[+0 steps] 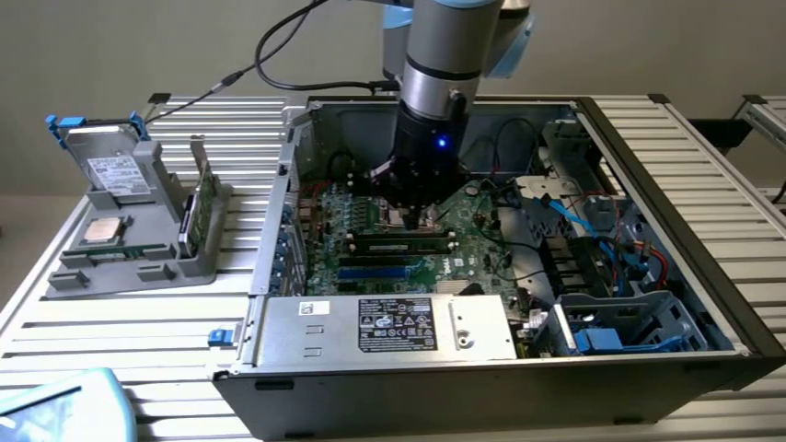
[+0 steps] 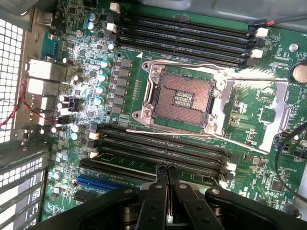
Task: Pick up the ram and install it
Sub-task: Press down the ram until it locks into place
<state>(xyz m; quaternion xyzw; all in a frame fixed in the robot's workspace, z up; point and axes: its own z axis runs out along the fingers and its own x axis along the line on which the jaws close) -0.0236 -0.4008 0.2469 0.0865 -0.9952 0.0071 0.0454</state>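
My gripper [image 1: 414,219] hangs inside the open computer case, low over the motherboard [image 1: 473,216]. Its two black fingers are pressed together with nothing between them. In the wrist view the shut gripper [image 2: 168,168] points down at the bank of black memory slots [image 2: 163,146] beside the processor socket [image 2: 184,96]. In the exterior view the ram [image 1: 396,246], a narrow green stick with dark chips, lies along one of these slots just in front of the fingertips. Whether the fingertips touch it I cannot tell.
The case walls [image 1: 669,198] and a silver power supply [image 1: 393,324] ring the motherboard. Blue and red cables [image 1: 602,230] lie at the exterior view's right. A grey holder [image 1: 147,262] at the left carries a hard drive [image 1: 113,170], a silver processor chip [image 1: 105,230] and an upright green board [image 1: 193,216].
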